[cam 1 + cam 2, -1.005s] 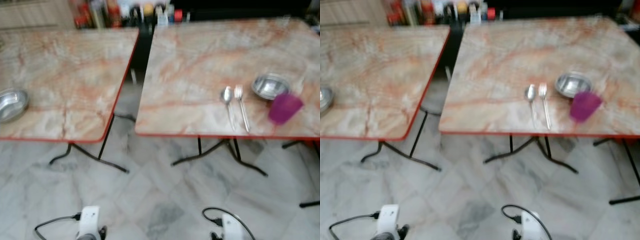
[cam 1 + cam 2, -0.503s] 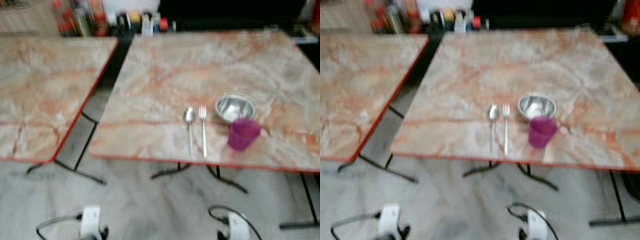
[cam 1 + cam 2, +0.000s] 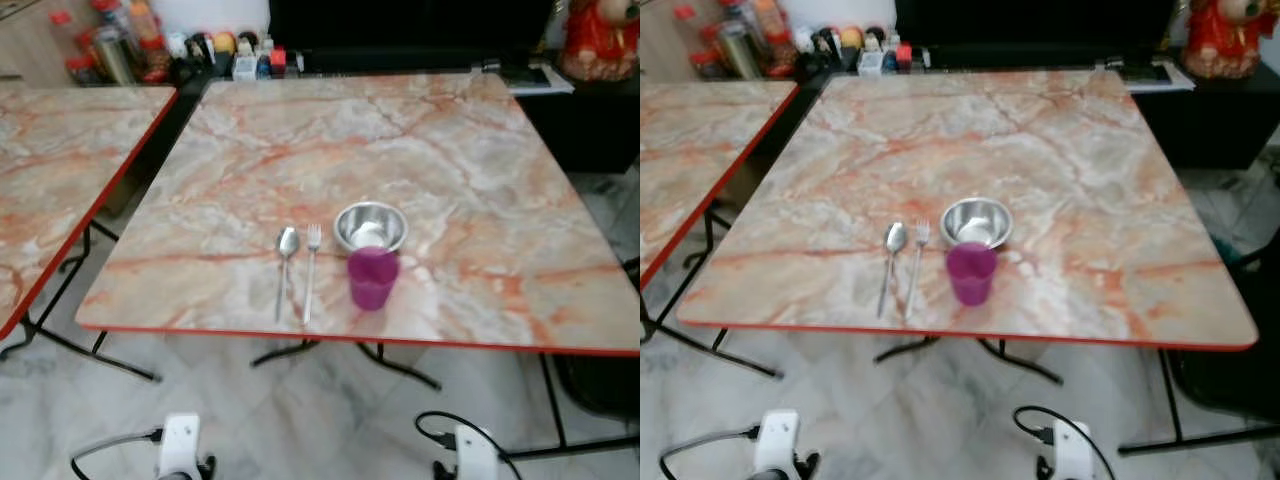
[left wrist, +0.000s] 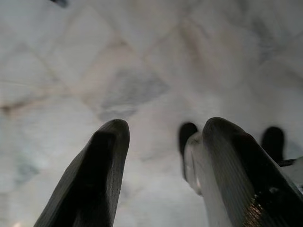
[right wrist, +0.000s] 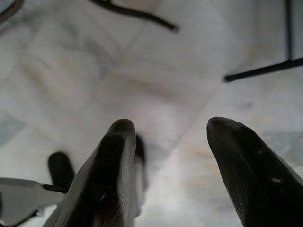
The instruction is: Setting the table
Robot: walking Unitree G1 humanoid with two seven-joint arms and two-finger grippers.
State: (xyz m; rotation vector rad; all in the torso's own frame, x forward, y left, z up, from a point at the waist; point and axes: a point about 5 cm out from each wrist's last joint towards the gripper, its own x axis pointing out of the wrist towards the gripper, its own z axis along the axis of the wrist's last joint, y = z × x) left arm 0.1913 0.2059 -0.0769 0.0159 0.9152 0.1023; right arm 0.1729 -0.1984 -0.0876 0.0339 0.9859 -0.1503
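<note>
Both arms hang low over the tiled floor; left hand point(image 4: 161, 175) and right hand point(image 5: 173, 175) gape wide, empty; the purple plastic cup point(image 3: 372, 278), shiny steel bowl point(image 3: 370, 226), steel spoon point(image 3: 286, 258) and fork point(image 3: 310, 270) sit ahead and above on the marble-patterned surface point(image 3: 480, 200), cutlery lengthwise away, nearer the left hand.

Both arms hang low at the robot's sides, idle, wrists pointing down toward the floor. Left end effector point(image 4: 161, 142): 2 black fingers point(image 4: 102, 175) spread apart, nothing between them, aimed at the floor. Right end effector point(image 5: 168, 142): 2 black fingers point(image 5: 111, 170) also spread wide, nothing held, aimed down. In the head views the white wrist housings show at the bottom edge, left wrist point(image 3: 180, 445) and right wrist point(image 3: 475, 455), each with a black cable looping off it. Fingers there are cut off by the frame edge, probably pointing straight down.
</note>
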